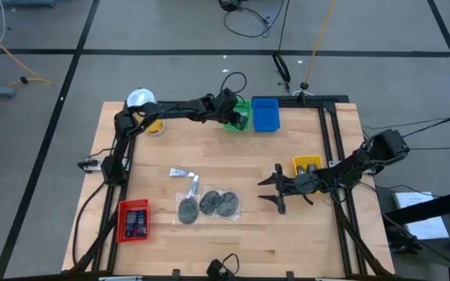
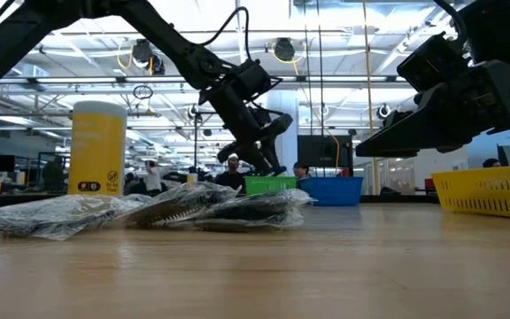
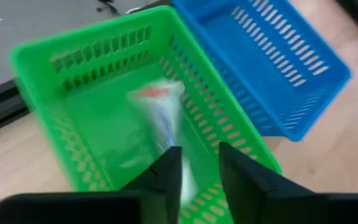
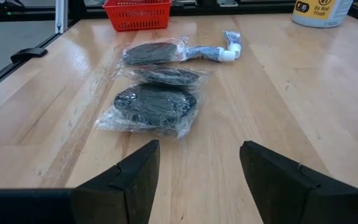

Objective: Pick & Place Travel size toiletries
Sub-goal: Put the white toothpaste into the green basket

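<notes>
Only the left wrist view looks inside the green slotted plastic tray [image 3: 104, 106]: a pale, clear-wrapped tube with a red mark [image 3: 160, 115] lies in it, just ahead of the left pincer [image 3: 199, 171], whose dark fingers stand narrowly apart with nothing between them. From above, that left pincer [image 1: 235, 115] hangs over the green tray [image 1: 243, 104] at the far counter edge, touching-close to the blue slotted tray [image 1: 266, 114].

The right wrist view shows the glossy crinkled wrap on three round dark-grey discs [image 4: 156, 102] lined up on the pale wooden counter [image 4: 278, 112], with a small white-capped tube [image 4: 219, 52] just beyond them. The right pincer [image 4: 197, 165] is spread wide and empty, near the discs, bare wood between.

From above, the right pincer [image 1: 276, 190] sits beside the yellow tray [image 1: 306, 165]. The discs [image 1: 208, 204] lie mid-counter with open wood all round. A red tray [image 1: 133, 220] holding dark items stands at the near left edge; a yellow canister with white lid [image 1: 141, 101] occupies the far left corner.
</notes>
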Tool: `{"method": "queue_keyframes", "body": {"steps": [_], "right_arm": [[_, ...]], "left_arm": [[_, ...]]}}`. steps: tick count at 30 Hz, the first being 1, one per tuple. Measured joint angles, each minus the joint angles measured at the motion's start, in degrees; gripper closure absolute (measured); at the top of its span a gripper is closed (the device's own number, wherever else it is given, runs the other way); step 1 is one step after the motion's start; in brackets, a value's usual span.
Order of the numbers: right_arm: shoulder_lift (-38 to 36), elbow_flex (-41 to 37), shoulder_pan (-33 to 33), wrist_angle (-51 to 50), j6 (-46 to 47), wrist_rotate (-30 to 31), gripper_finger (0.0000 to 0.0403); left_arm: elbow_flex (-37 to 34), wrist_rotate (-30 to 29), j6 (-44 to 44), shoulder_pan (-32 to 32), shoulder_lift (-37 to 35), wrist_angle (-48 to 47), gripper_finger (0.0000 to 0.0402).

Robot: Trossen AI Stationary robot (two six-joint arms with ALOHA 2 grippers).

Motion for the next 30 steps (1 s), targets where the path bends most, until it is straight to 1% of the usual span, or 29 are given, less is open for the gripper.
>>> {"method": "queue_keyframes", "body": {"steps": [4,7,10,13,16,19,21,23,26,30], "right_arm": [[0.0,0.0,0.0,0.0,0.0,0.0,0.0188],[0.0,0.0,0.0,0.0,0.0,0.0,0.0188],[0.0,0.0,0.0,-0.1,0.0,0.0,0.0188],[0.0,0.0,0.0,-0.5,0.0,0.0,0.0188],[0.0,0.0,0.0,-0.7,0.0,0.0,0.0188],[0.0,0.0,0.0,-0.9,0.0,0.0,0.0188],[0.0,0.0,0.0,-1.1,0.0,0.0,0.0188],[0.0,0.0,0.0,-1.5,0.0,0.0,0.0188],[0.0,0.0,0.0,-1.8,0.0,0.0,0.0188],[0.0,0.0,0.0,-1.9,0.8,0.0,0.0188]], "left_arm": [[0.0,1.2,2.5,-0.1,-0.1,1.1,0.0248],[0.0,5.4,5.1,0.5,-1.1,0.7,0.0220],[0.0,10.4,8.2,0.5,-4.1,-0.9,0.0202],[0.0,11.0,13.4,-1.6,-8.6,-6.0,0.0198],[0.0,7.0,19.5,-5.9,-13.3,-13.7,0.0205],[0.0,1.4,23.8,-12.3,-17.0,-20.9,0.0215],[0.0,-2.6,25.5,-17.3,-18.3,-24.3,0.0222],[-1.0,-6.7,26.3,-22.2,-19.0,-25.3,0.0228],[-4.4,-13.0,24.5,-28.5,-19.5,-24.5,0.0236],[-10.0,-22.3,16.2,-34.5,-19.5,-26.9,0.0247]]}}
